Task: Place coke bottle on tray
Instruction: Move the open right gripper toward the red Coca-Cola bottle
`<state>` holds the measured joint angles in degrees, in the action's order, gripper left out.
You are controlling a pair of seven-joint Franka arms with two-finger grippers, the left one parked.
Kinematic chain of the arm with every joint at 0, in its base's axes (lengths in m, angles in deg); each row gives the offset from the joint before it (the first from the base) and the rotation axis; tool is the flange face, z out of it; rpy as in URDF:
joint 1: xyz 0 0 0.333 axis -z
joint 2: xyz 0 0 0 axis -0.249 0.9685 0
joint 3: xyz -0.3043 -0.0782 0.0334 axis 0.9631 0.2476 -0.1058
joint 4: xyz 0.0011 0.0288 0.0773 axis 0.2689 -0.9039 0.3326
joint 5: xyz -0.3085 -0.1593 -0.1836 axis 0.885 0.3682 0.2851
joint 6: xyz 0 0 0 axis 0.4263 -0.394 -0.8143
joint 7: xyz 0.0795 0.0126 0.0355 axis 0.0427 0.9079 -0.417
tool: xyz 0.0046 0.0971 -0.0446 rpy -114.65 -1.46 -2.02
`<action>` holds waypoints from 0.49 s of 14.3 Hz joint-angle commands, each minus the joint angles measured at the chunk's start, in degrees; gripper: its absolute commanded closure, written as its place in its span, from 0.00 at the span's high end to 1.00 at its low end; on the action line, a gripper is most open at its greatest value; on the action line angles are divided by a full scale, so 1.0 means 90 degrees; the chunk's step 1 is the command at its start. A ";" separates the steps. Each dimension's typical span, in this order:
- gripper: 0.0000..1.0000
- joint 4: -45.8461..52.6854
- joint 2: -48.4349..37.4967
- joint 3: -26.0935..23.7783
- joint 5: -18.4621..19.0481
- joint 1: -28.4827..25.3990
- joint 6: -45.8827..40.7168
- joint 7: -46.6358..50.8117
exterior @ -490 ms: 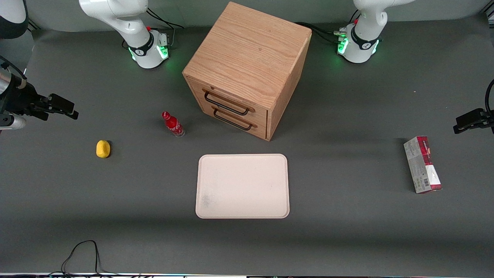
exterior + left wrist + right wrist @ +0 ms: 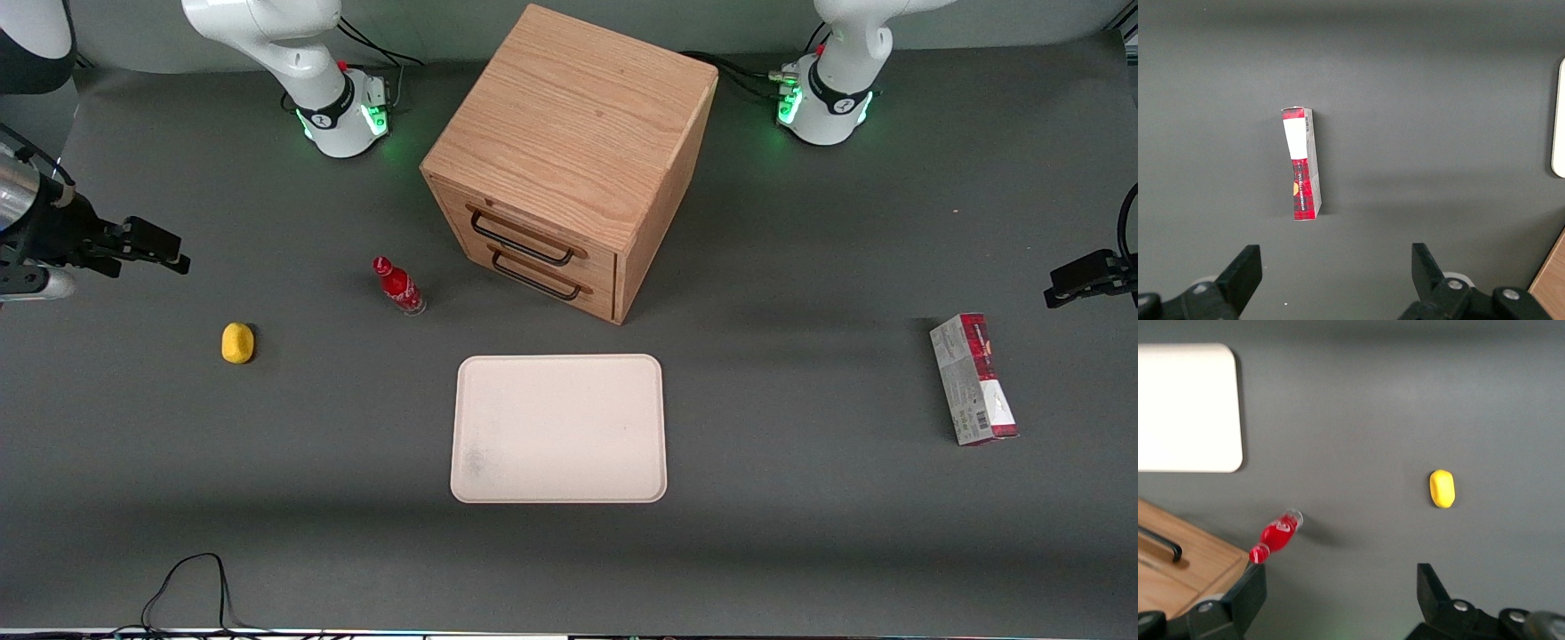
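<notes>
The coke bottle, small and red with a red cap and clear base, stands on the dark table near the wooden drawer cabinet; it also shows in the right wrist view. The pale cream tray lies flat, nearer the front camera than the cabinet, and shows in the right wrist view. My right gripper hangs open and empty above the table at the working arm's end, well apart from the bottle. Its fingers stand wide apart over bare table.
A yellow lemon-like object lies on the table between the gripper and the bottle, nearer the front camera. A red-and-grey carton lies toward the parked arm's end. A black cable loops at the front table edge.
My right gripper has shifted only very slightly toward the bottle. Nothing else has moved.
</notes>
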<state>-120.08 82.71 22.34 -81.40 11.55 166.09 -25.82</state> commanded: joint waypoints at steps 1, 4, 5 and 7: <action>1.00 -0.0343 -0.0139 -0.0251 -0.0103 -0.0120 -0.0539 -0.0216; 1.00 -0.1035 -0.0246 -0.0436 -0.0171 -0.0189 -0.0496 0.0075; 0.99 -0.1260 -0.0275 -0.0486 -0.0249 -0.0208 -0.0184 0.0503; 0.99 -0.1758 -0.0402 -0.0787 -0.0367 -0.0286 0.0314 0.0906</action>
<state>-129.96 82.43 17.20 -83.34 9.68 164.64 -21.84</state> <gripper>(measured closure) 0.004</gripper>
